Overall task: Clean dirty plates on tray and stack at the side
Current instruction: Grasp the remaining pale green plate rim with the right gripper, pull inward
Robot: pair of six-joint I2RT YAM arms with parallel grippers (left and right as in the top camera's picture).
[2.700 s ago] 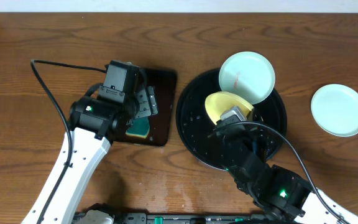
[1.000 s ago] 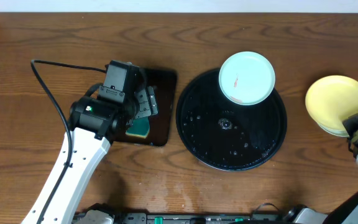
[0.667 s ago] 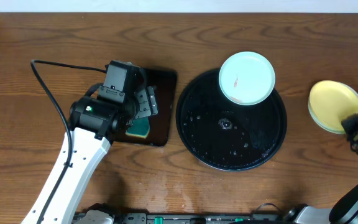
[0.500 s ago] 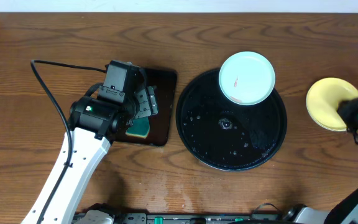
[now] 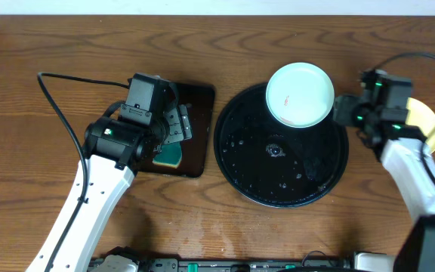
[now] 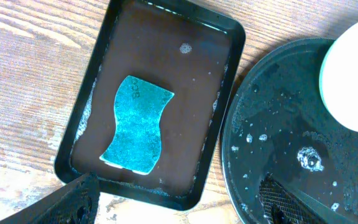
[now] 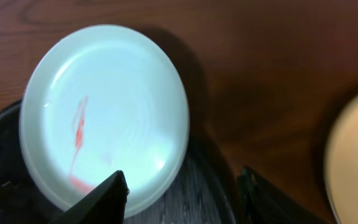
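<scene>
Yellow plate set down at the side; I am back at the tray for the last plate.

A second ago my right end effector (image 7: 179, 196) was over at the table's right edge with the yellow plate (image 5: 427, 121). Now its jaws stand apart and empty, and that plate lies there, off the tray (image 5: 248, 166), partly hidden by my arm. I have swung across to the tray's far-right rim, just beside the mint plate (image 5: 300, 94). It is the only plate on the tray and shows a red smear (image 7: 78, 130), so I judge it comes next and needs wiping. My left end effector (image 6: 182, 199) hangs wide and empty over the sponge (image 6: 135, 130) in the small tray (image 6: 222, 81).
</scene>
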